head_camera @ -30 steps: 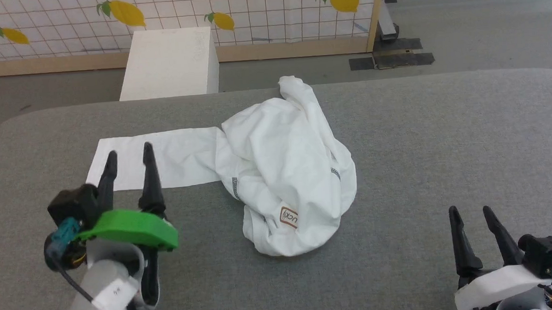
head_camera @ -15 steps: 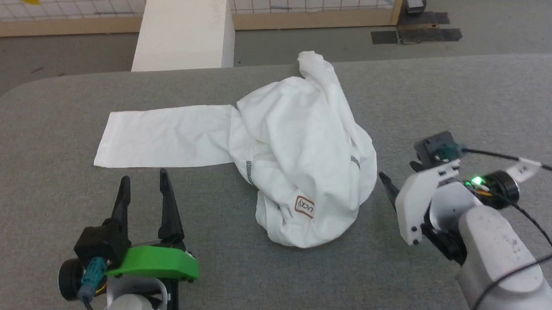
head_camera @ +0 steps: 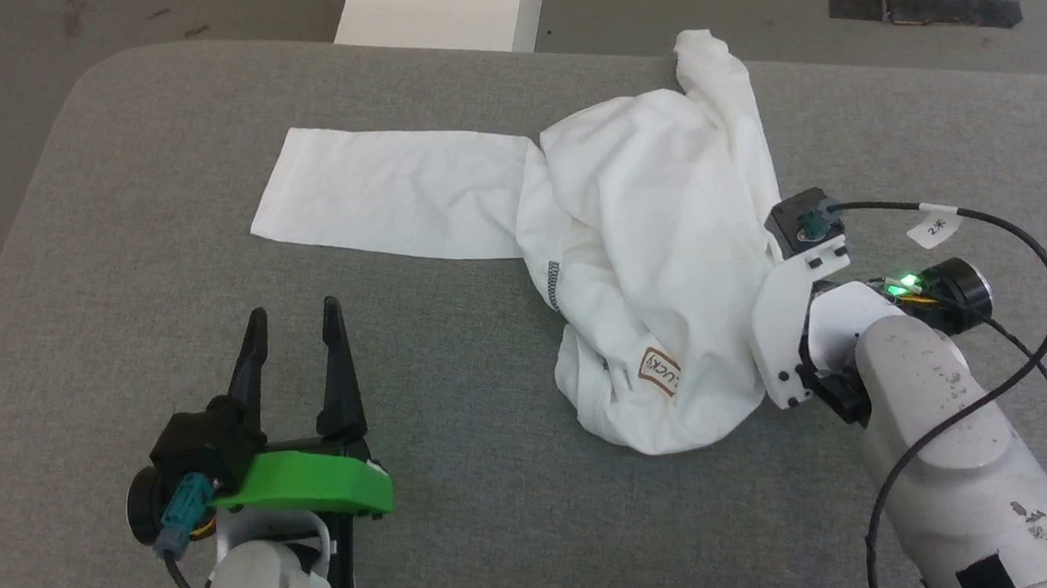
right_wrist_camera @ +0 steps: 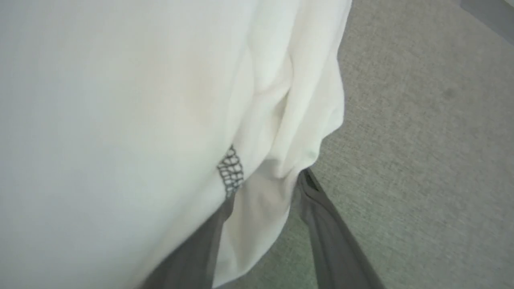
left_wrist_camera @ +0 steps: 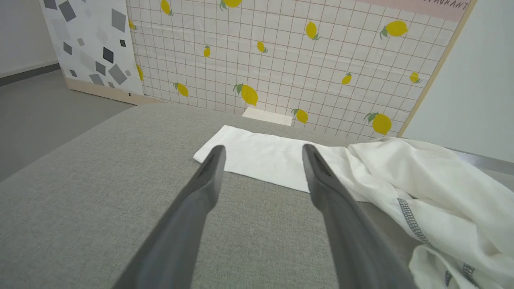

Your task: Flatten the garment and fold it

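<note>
my right pincer (right_wrist_camera: pixel 265 188) spread wide around a fold of the garment (head_camera: pixel 654 195), nothing clamped, left pincer (head_camera: pixel 293 313) spread too, empty, over the grey tabletop (head_camera: pixel 119 219)

One garment (head_camera: pixel 654 195) lies on one grey table (head_camera: pixel 119 219) toward 1 o'clock in the head view, with one sleeve (head_camera: pixel 390 193) spread flat at 11 o'clock and one brown-bordered patch (head_camera: pixel 660 372) showing. One white box (head_camera: pixel 442 8) stands beyond the table at 12 o'clock. There are two grippers, each with two dark fingers: the left gripper (head_camera: pixel 294 310) at 7 o'clock and the right gripper (right_wrist_camera: pixel 267 188) at 3 o'clock. The left wrist view shows two panels, one lemon-printed panel (left_wrist_camera: pixel 281 60) at 12 o'clock and one grey-shapes panel (left_wrist_camera: pixel 88 44) at 10 o'clock.
</note>
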Tool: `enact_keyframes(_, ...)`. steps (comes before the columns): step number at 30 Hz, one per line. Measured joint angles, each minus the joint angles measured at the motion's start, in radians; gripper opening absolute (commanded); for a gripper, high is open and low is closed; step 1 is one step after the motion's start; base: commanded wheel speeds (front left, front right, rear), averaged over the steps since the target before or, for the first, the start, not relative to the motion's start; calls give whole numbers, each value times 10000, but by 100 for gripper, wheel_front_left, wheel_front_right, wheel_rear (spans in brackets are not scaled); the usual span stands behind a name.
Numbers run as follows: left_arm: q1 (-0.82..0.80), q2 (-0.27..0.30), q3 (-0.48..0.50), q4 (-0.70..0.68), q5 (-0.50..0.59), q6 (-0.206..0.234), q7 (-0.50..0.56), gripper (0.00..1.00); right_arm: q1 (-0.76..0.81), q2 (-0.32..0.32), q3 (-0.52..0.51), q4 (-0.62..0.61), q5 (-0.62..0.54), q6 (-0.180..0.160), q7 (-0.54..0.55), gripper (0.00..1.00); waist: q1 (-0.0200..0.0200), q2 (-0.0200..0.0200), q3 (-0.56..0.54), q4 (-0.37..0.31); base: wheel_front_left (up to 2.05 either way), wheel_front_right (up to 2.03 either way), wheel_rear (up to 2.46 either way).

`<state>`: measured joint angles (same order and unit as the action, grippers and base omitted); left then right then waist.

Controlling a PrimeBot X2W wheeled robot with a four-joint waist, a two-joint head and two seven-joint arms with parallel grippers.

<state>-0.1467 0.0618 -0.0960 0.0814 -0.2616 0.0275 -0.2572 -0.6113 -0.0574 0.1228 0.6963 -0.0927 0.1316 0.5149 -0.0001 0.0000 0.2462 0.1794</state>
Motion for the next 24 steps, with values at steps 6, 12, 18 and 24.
enact_keyframes(6,63,-48,211,-27,67,-61,0,100,292,-221,-932,-466,782,12,-1187,0,0,0,-57,-94,0,0,0)
enact_keyframes(12,270,-63,259,-104,161,-92,0,100,1584,-1476,-3852,-2602,1103,10,-1223,0,0,0,-388,-576,0,0,0)
enact_keyframes(18,275,-75,161,-107,153,-84,0,100,3879,-1319,-6449,-3875,963,8,21,0,0,1,-704,-1023,0,0,0)
enact_keyframes(24,368,-82,196,-35,151,-73,0,100,4540,-215,-6972,-4610,1292,8,-393,100,1,0,-836,-1293,0,0,0)
